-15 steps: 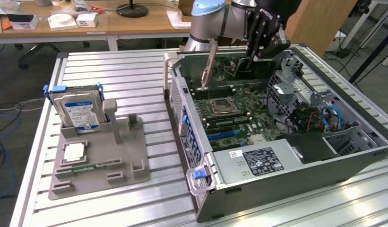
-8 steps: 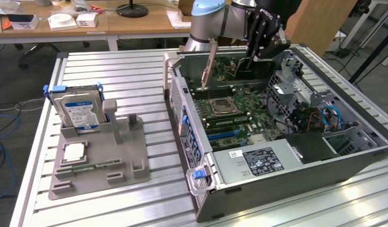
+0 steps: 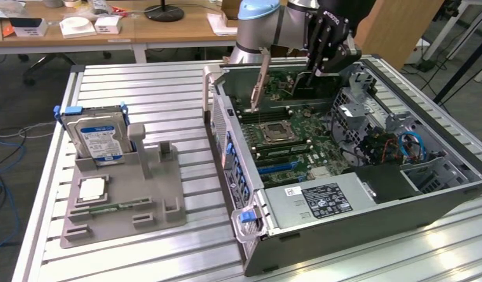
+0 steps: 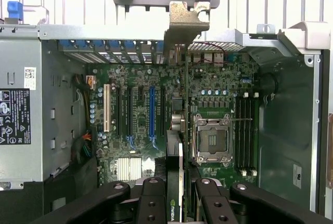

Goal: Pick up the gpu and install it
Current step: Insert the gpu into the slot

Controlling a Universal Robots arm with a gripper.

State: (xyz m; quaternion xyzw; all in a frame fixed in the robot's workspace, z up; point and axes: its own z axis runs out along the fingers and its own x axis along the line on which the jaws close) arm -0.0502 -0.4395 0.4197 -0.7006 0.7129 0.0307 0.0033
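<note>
The slatted metal table (image 3: 147, 76) carries everything. The open computer case (image 3: 366, 229) is the biggest thing on it, lying on its side with the motherboard (image 3: 303, 132) facing up and the power supply (image 3: 319, 200) at its near end. The robot arm (image 3: 260, 23) reaches in over the case's far end. Beside the case, on the exterior view's left, sits a gray parts holder (image 3: 158, 194). A hard drive (image 3: 100, 138) with a blue-and-white label stands upright in the part of the holder farthest from the case.

The gpu (image 3: 259, 82) hangs on edge over the motherboard, inside the case's opening. Its silver bracket (image 4: 184, 23) is toward the case wall with the row of blue slot latches, and the bracket's top stands above the case's rim. In the wrist view the card runs as a thin dark line between the blue expansion slot (image 4: 152, 112) and the processor socket (image 4: 212, 140).

The gripper (image 4: 180, 199) is closed part-way and clamps the gpu, with its black fingers (image 4: 153, 200) pressed on either face of the card at the end away from the bracket.

A small square processor chip (image 3: 92, 189) and a narrow green memory stick (image 3: 107, 207) lie flat in the holder, well apart from the case.
</note>
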